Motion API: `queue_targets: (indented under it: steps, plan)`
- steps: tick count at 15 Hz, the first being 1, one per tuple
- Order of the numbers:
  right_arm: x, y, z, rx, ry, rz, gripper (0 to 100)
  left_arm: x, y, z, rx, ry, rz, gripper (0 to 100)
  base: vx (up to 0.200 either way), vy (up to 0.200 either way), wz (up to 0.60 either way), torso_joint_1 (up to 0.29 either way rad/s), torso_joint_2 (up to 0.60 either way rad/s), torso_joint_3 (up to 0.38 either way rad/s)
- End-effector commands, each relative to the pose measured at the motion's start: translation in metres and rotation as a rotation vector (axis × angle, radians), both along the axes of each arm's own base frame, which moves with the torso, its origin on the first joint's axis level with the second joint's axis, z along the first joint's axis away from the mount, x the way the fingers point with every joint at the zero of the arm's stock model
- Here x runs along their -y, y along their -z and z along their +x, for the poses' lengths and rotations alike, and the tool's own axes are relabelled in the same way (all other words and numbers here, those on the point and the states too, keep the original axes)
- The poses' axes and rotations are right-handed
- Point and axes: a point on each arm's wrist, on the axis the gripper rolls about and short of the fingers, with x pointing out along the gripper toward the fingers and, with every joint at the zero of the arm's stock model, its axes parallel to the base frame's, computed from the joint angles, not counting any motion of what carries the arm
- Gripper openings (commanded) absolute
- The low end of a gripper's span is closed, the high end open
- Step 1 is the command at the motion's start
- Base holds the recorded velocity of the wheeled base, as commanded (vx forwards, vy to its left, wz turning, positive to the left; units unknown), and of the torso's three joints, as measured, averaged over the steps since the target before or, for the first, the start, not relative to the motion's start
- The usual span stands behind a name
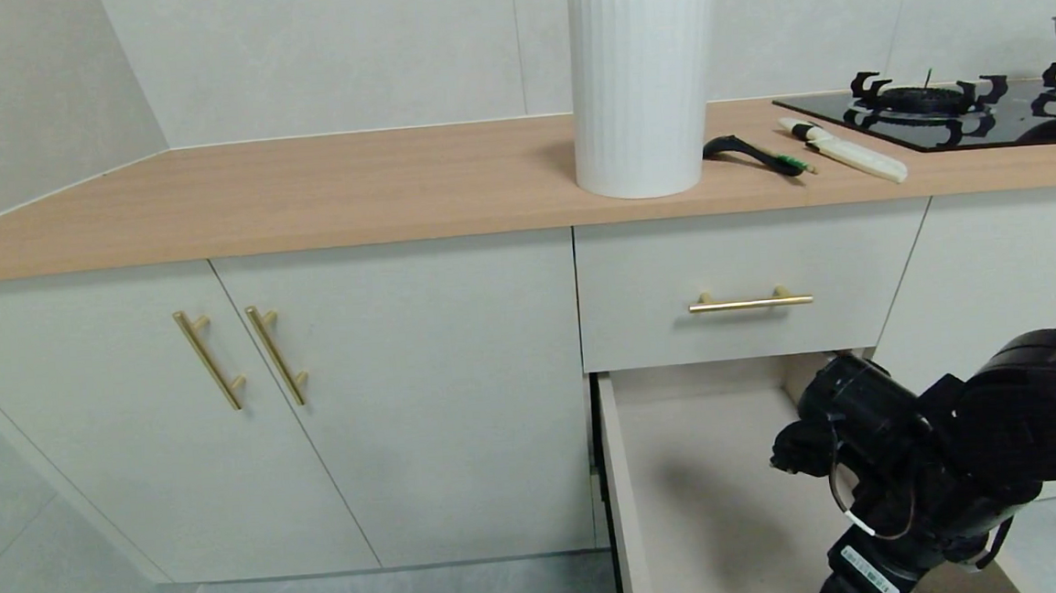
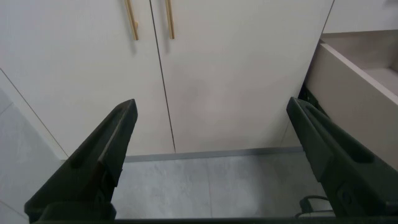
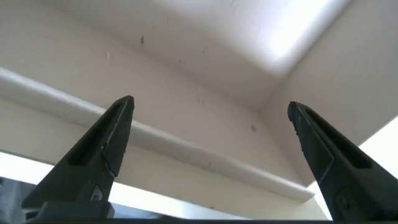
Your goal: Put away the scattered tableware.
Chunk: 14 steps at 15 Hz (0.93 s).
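Note:
On the wooden countertop (image 1: 320, 185) a black-handled utensil (image 1: 751, 152) with a green tip lies beside a white knife (image 1: 845, 151), just right of a tall white ribbed container (image 1: 642, 88). Below them the lower drawer (image 1: 699, 469) stands pulled out and looks bare inside. My right arm (image 1: 923, 465) hangs over the drawer's right side. The right gripper (image 3: 211, 124) is open with nothing between its fingers, facing an inner corner of the drawer. My left gripper (image 2: 211, 106) is open and holds nothing, low in front of the cabinet doors (image 2: 205, 74).
A black gas hob (image 1: 938, 111) occupies the counter's far right. The upper drawer (image 1: 747, 283) with its gold handle is closed. Two cabinet doors with gold handles (image 1: 243, 355) are closed on the left. The open drawer's side wall (image 2: 348, 81) juts out near the left gripper, above grey floor (image 2: 205, 186).

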Motion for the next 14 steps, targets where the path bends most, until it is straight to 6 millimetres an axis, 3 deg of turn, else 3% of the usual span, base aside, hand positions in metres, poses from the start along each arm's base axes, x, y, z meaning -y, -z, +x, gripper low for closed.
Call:
queue_targets:
  steps: [1, 6, 14]
  plan:
    - [0.002, -0.017, 0.007, 0.07, 0.066, 0.053, 100, 0.0, 0.0, 0.0, 0.0, 0.001, 0.0, 100, 0.0, 0.0, 0.0, 0.0, 0.0, 0.0]
    - [0.023, -0.065, 0.023, 0.347, 0.242, 0.235, 100, 0.0, 0.0, 0.0, 0.0, -0.001, 0.0, 100, 0.0, 0.0, 0.0, 0.0, 0.0, 0.0]
    - [0.041, -0.094, 0.016, 0.585, 0.27, 0.357, 100, 0.0, 0.0, 0.0, 0.0, -0.001, 0.0, 100, 0.0, 0.0, 0.0, 0.0, 0.0, 0.0]
